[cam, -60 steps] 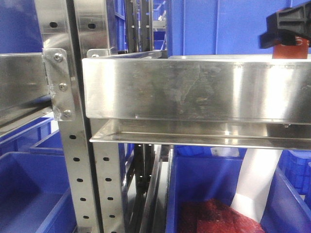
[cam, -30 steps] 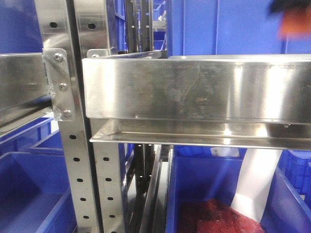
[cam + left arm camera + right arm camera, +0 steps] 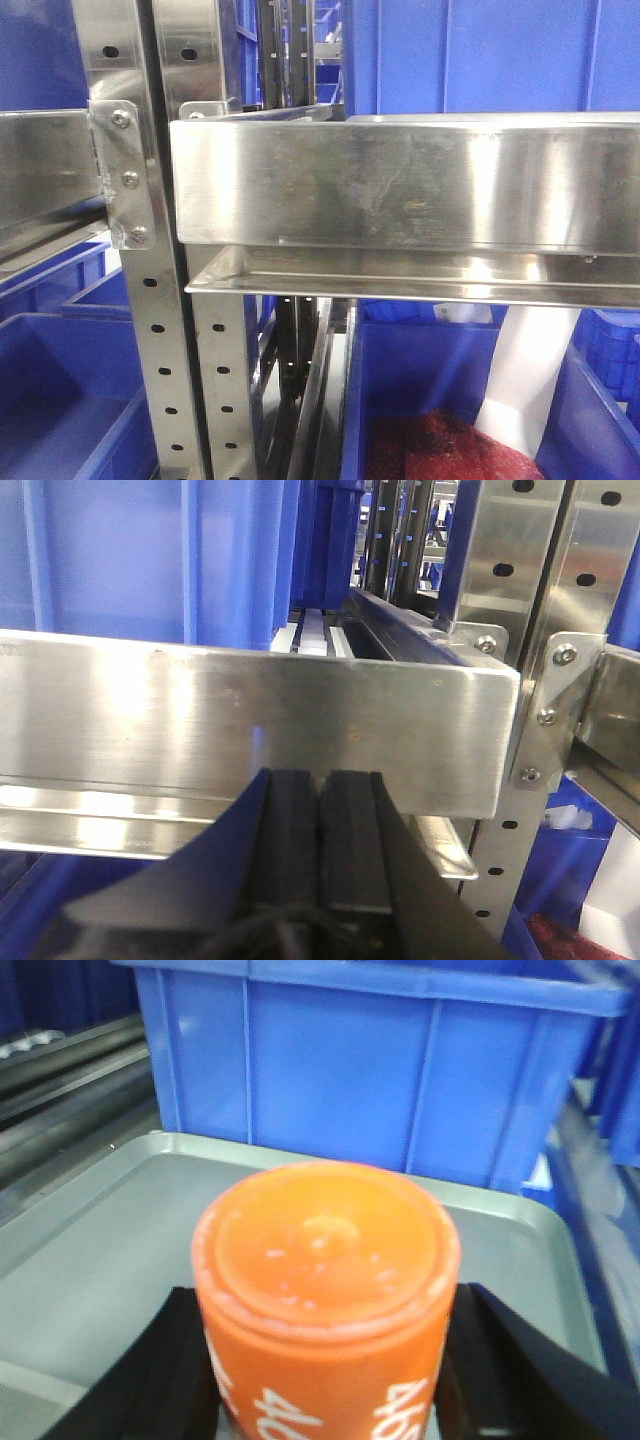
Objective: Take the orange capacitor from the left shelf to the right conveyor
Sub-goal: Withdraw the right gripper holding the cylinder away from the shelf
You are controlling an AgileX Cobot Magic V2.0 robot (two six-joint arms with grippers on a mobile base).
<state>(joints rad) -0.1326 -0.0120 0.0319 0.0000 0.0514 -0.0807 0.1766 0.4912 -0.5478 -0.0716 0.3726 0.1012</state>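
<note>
The orange capacitor (image 3: pixel 325 1290) fills the right wrist view, upright, with white print on its side. My right gripper (image 3: pixel 330 1365) is shut on it, one black finger (image 3: pixel 175 1370) on each side, and holds it above a shallow silver tray (image 3: pixel 110 1220). The left shelf (image 3: pixel 400 180) shows in the front view as a brushed steel tray front, with neither gripper in that view. My left gripper (image 3: pixel 320 780) is shut with its pads pressed together, empty, just in front of the shelf's tray front (image 3: pixel 250 720). The right conveyor is out of view.
A blue plastic bin (image 3: pixel 380 1070) stands right behind the silver tray. Perforated steel posts (image 3: pixel 160 330) with a bolted bracket (image 3: pixel 125 180) flank the shelf. Blue bins (image 3: pixel 60 400) sit below it, one holding red material (image 3: pixel 440 445).
In the front view the right gripper with the orange capacitor rose from the top right corner and left the frame. The shelf has not moved.
</note>
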